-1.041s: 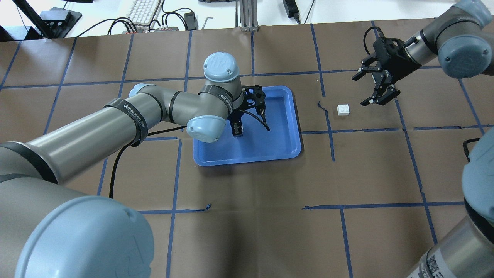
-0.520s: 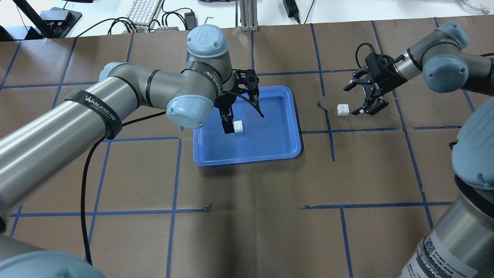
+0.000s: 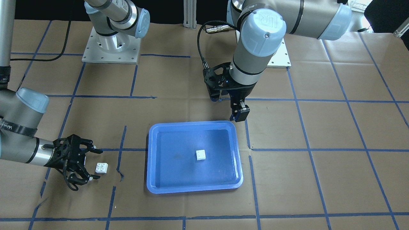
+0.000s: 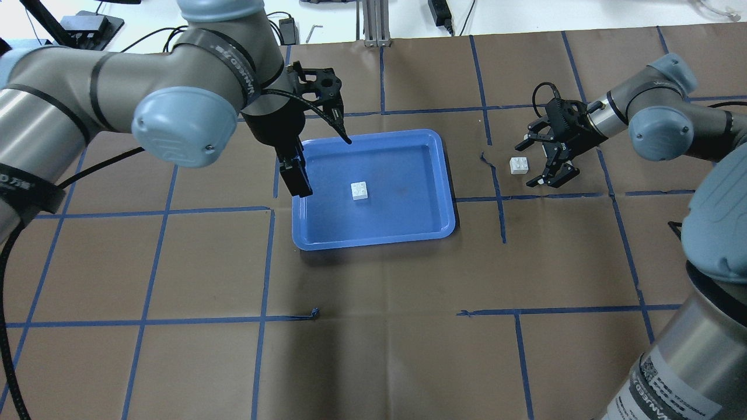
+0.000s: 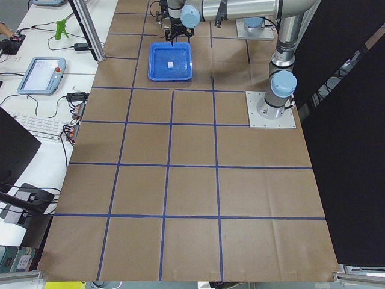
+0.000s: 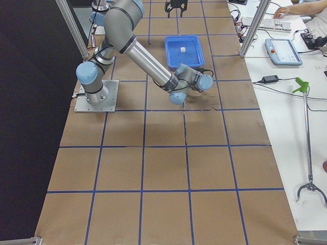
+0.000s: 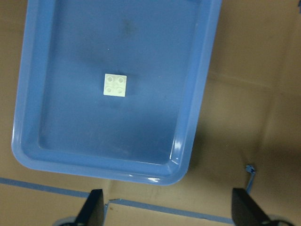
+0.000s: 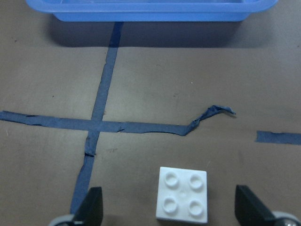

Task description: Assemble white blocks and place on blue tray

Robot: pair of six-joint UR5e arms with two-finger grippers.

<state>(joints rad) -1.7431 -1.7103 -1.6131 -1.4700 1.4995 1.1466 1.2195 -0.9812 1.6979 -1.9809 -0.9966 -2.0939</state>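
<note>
You have a white block (image 4: 359, 191) mid-frame on the blue tray (image 4: 408, 210), whose rim is lighter blue. A second white block (image 4: 519, 165) lies right of it on brown paper (image 4: 379, 350) gridded with blue tape lines (image 4: 204, 210).

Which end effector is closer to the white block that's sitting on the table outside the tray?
Right. The right end effector is open right at the white block; the left end effector hangs across the blue tray, at its opposite edge.

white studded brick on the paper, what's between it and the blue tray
Only brown paper and blue tape with a torn curl, seen in the right wrist view.
</note>
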